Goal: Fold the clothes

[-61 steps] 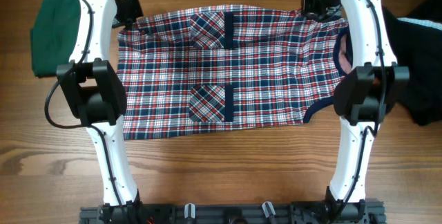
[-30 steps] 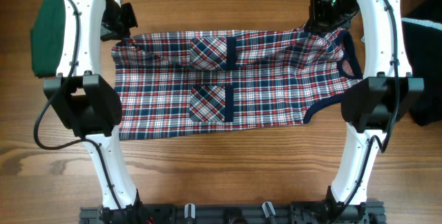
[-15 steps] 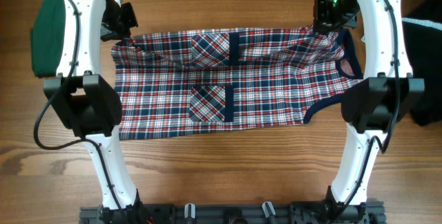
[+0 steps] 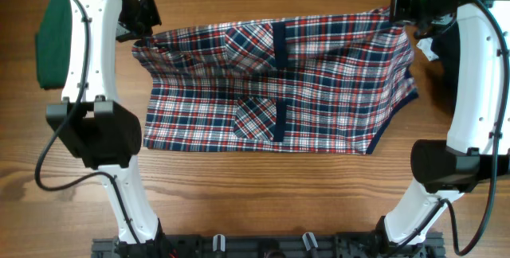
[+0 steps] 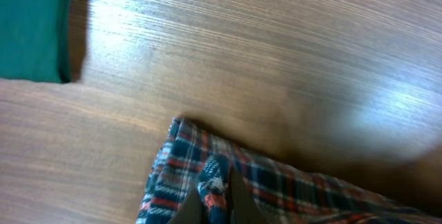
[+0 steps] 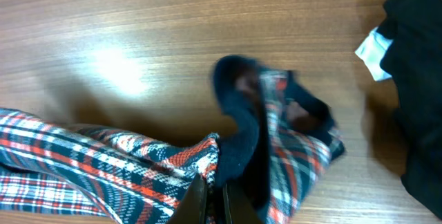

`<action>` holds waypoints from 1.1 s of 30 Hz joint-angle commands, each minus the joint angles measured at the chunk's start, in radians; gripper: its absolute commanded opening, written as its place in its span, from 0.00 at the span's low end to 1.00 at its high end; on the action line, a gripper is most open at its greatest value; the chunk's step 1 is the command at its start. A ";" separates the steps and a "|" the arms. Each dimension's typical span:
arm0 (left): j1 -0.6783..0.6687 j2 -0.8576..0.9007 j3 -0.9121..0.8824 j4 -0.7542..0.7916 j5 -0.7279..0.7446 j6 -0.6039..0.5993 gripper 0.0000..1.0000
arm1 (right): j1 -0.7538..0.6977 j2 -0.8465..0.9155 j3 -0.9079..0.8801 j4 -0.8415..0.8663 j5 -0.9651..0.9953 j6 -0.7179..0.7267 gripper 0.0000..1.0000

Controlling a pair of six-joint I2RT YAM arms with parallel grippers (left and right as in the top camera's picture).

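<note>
Wooden desk point(image 4: 263, 202) bore the plaid dress point(image 4: 319, 91), its far corners gripped tight by the left pincer point(image 5: 210, 207) and right pincer point(image 6: 215, 198) — apparently to lift that edge over for folding.

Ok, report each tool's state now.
Left tool: closed, gripping a far corner of the plaid dress.
Right tool: closed, gripping the plaid dress at its navy trim.

Red-white-navy plaid dress point(image 4: 319, 83) spread wide at centre, 2 pockets point(image 4: 256, 119) up; dark-green garment point(image 4: 54, 35) far left, black garment point(image 6: 414, 92) far right.
</note>
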 commanded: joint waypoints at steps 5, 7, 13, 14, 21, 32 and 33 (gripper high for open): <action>0.004 -0.031 0.003 0.019 -0.062 -0.014 0.04 | -0.008 0.020 -0.132 0.065 0.043 0.010 0.04; 0.010 -0.031 0.003 0.019 -0.069 -0.027 0.04 | -0.008 0.020 -0.143 0.077 0.043 0.015 0.04; 0.011 -0.048 0.003 0.018 -0.092 -0.029 0.04 | -0.008 0.010 -0.143 0.084 0.030 0.014 0.04; 0.011 -0.057 0.003 0.023 -0.092 -0.029 0.04 | -0.008 0.005 -0.143 0.085 0.020 0.014 0.04; 0.011 -0.179 0.003 0.065 -0.092 -0.029 0.04 | -0.008 -0.098 -0.142 0.096 0.005 0.023 0.04; 0.011 -0.408 0.003 0.037 -0.134 -0.029 0.04 | -0.008 -0.341 -0.142 0.030 0.007 0.039 0.04; 0.011 -0.444 0.003 0.019 -0.150 -0.029 0.04 | -0.008 -0.383 -0.142 0.002 0.012 0.047 0.04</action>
